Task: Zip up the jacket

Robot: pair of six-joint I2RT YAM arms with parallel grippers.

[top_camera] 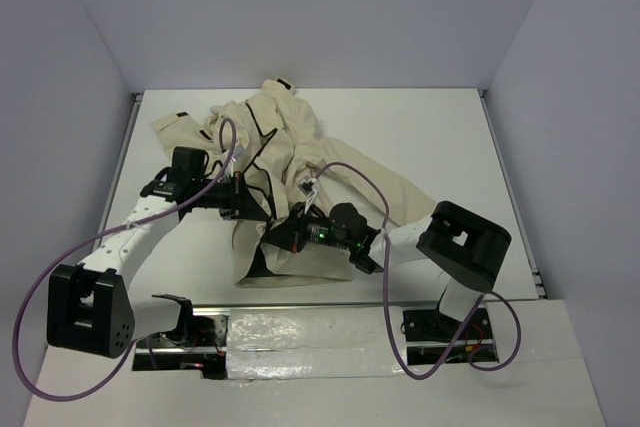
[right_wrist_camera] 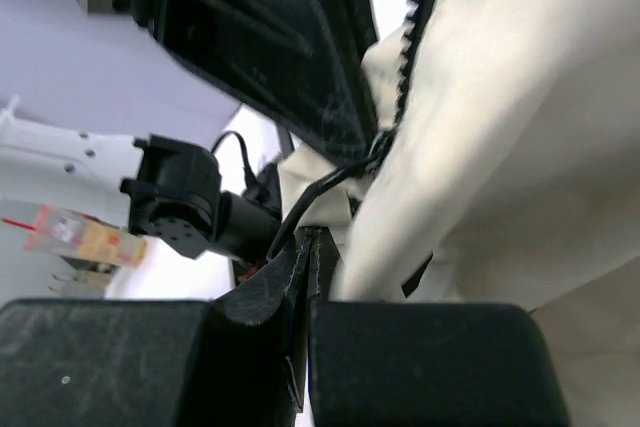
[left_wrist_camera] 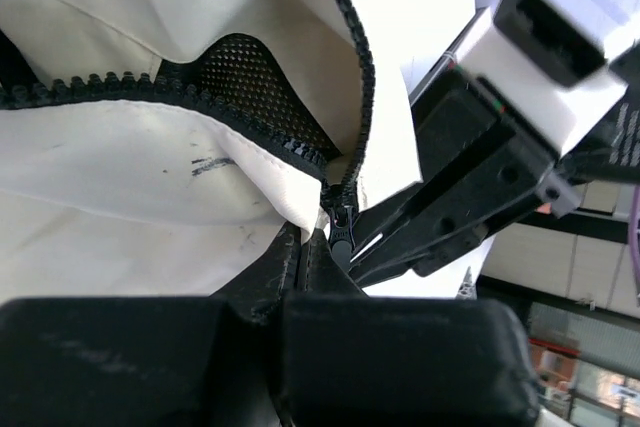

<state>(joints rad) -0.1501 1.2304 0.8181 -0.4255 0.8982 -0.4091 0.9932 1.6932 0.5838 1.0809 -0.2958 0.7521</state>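
Observation:
The cream jacket (top_camera: 290,142) lies crumpled mid-table, its front open. In the left wrist view its dark zipper teeth (left_wrist_camera: 200,97) part into a V over black mesh lining (left_wrist_camera: 250,72) and meet at the slider (left_wrist_camera: 342,222). My left gripper (left_wrist_camera: 305,242) is shut on the jacket's cloth edge just left of the slider. My right gripper (right_wrist_camera: 312,239) is shut, its fingers (left_wrist_camera: 430,217) meeting at the slider's pull tab (left_wrist_camera: 341,245). In the top view the left gripper (top_camera: 262,209) and the right gripper (top_camera: 288,235) meet over the jacket's lower front.
Purple cables (top_camera: 345,172) loop over the jacket and off both arms. The white table (top_camera: 440,137) has grey walls at the back and sides. Both arm bases (top_camera: 90,307) stand at the near edge.

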